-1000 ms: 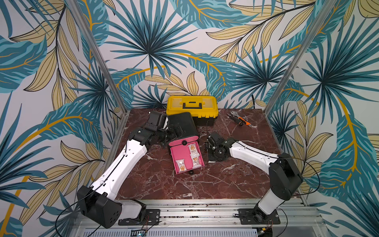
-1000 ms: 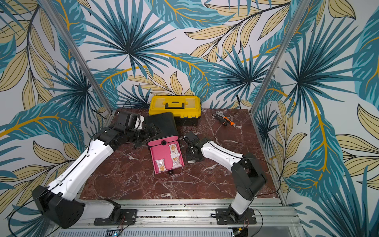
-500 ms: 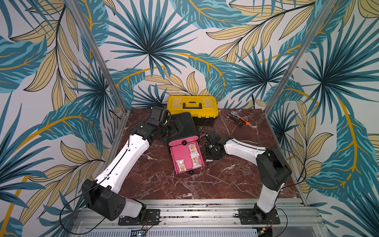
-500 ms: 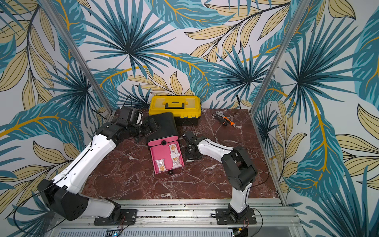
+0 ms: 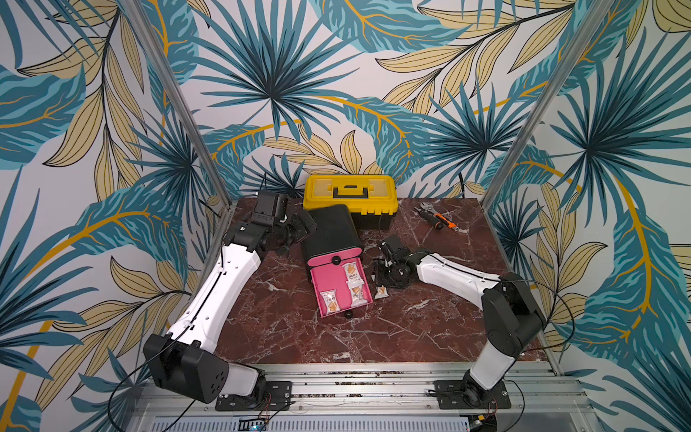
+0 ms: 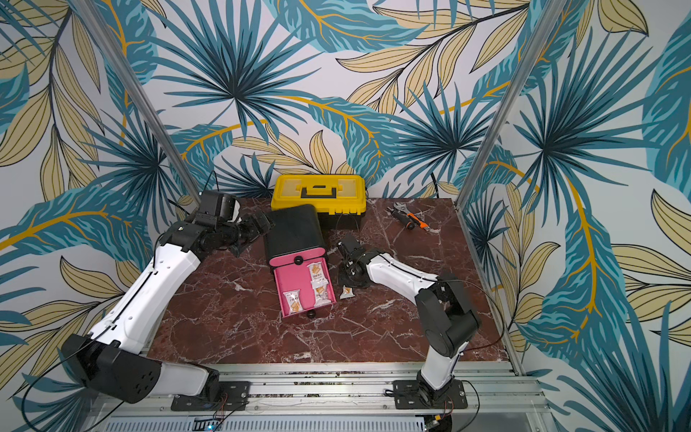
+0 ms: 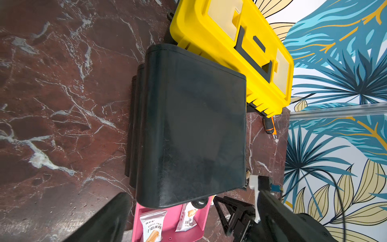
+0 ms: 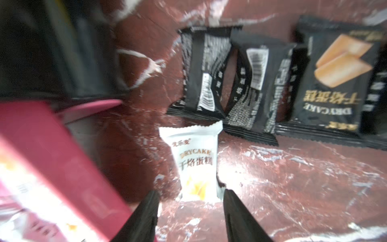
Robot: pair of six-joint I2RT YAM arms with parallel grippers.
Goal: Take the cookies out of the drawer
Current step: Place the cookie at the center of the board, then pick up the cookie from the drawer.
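The pink drawer (image 5: 332, 276) stands pulled out of the black cabinet (image 5: 331, 232). Three white cookies lie in it, one of them a packet (image 5: 331, 301) near its front. One more white packet (image 5: 381, 291) lies on the marble just right of the drawer. My right gripper (image 8: 190, 201) hovers over it, open, its fingertips either side of the packet's (image 8: 195, 163) near end without gripping. Several black packets (image 8: 251, 88) lie just beyond it. My left gripper (image 5: 297, 237) is open at the cabinet's left side, and both fingers show in the left wrist view.
A yellow toolbox (image 5: 349, 196) stands at the back, touching the cabinet's rear. Orange-and-black hand tools (image 5: 437, 220) lie at the back right. Metal frame posts (image 5: 523, 131) and papered walls bound the marble table (image 5: 374, 336) on three sides.
My right gripper's jaws have opened, and the white packet now lies on the table beside the drawer. The left arm has shifted slightly by the cabinet.
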